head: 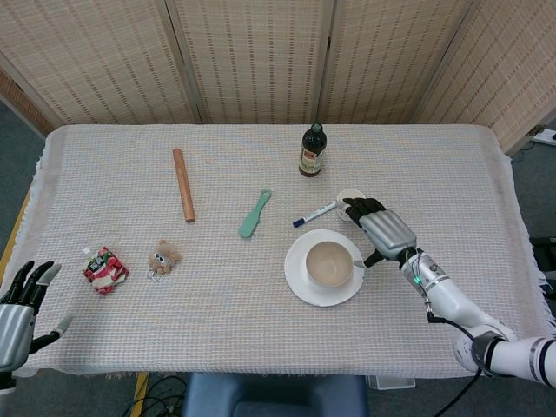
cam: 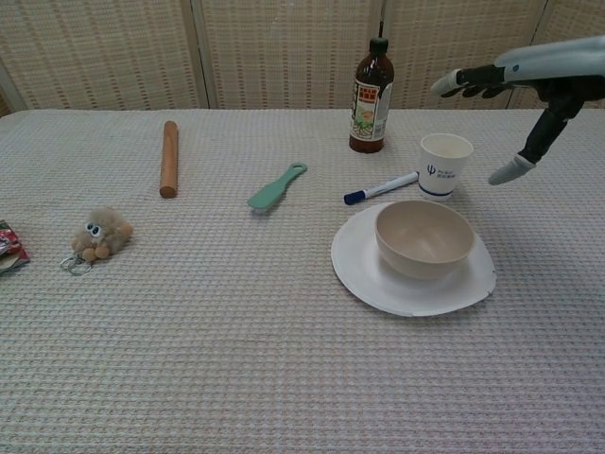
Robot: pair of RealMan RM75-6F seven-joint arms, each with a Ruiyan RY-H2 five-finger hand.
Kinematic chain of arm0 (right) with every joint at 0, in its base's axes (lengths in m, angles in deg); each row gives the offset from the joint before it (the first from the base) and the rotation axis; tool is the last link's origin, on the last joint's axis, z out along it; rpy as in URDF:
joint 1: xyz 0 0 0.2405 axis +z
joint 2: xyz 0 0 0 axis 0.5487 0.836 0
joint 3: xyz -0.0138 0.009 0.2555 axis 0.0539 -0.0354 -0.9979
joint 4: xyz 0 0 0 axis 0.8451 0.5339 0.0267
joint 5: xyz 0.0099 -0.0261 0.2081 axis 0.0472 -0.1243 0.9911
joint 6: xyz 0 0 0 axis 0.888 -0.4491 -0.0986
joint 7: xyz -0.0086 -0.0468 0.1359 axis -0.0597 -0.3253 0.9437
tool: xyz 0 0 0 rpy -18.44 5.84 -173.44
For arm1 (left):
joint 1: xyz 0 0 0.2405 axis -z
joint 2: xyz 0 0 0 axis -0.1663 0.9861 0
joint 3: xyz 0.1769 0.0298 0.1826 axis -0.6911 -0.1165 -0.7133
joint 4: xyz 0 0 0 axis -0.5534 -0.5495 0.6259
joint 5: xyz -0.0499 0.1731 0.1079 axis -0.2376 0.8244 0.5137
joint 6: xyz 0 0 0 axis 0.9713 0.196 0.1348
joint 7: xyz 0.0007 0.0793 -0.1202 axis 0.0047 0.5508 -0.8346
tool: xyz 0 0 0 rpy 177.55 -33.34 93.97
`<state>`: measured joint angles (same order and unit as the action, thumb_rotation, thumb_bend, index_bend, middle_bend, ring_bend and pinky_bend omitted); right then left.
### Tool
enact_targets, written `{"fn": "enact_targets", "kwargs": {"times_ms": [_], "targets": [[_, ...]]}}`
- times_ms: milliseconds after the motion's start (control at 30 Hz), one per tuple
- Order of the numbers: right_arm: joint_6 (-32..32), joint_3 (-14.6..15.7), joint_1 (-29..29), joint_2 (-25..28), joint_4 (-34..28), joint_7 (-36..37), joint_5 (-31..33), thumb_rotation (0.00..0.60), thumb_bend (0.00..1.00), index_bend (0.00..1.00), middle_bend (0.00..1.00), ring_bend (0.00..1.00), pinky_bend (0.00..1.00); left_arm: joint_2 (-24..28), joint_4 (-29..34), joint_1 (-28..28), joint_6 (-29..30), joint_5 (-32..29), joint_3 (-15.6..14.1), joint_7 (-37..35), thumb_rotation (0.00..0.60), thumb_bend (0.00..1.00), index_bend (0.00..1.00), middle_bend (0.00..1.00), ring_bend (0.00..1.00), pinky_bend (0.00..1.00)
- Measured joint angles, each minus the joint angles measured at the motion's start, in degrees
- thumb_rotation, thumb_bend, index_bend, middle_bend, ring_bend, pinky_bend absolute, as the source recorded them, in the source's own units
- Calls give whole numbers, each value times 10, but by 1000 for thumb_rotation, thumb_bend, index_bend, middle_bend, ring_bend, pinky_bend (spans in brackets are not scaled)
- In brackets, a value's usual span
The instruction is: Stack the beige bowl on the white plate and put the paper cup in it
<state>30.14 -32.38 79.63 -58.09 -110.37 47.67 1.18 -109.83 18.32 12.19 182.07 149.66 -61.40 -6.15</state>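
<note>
The beige bowl (head: 329,263) (cam: 424,236) sits upright on the white plate (head: 299,284) (cam: 371,281) at the table's front right. Just behind the plate stands the paper cup (head: 347,199) (cam: 444,165), upright and with a blue mark on its side. My right hand (head: 383,229) (cam: 515,85) hovers open above the table, over and slightly right of the cup, fingers spread, holding nothing. My left hand (head: 21,304) is open at the table's front left corner, far from these objects.
A blue marker (head: 314,214) (cam: 381,187) lies left of the cup, a brown bottle (head: 313,150) (cam: 371,96) behind it. Further left are a green spatula (head: 255,213) (cam: 277,185), a wooden rolling pin (head: 182,184) (cam: 169,157), a plush toy (head: 162,257) (cam: 100,233) and a red packet (head: 105,268).
</note>
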Motion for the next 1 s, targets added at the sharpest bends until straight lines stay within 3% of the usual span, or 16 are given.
{"fn": "enact_targets", "kwargs": {"times_ms": [267, 600, 1000], "targets": [[-51, -11, 55, -4, 61, -31, 102, 600, 21, 0, 0, 0, 0, -1, -3, 2, -5, -9, 3, -2, 600, 258, 140, 157, 83, 449], [-108, 9, 137, -71, 184, -77, 242, 600, 43, 0, 0, 0, 0, 3, -4, 1, -4, -19, 6, -17, 600, 258, 140, 157, 85, 449], [-149, 40, 180, -145, 289, -85, 296, 600, 58, 0, 0, 0, 0, 5, -9, -2, -1, -32, 13, -23, 600, 258, 141, 157, 85, 449]]}}
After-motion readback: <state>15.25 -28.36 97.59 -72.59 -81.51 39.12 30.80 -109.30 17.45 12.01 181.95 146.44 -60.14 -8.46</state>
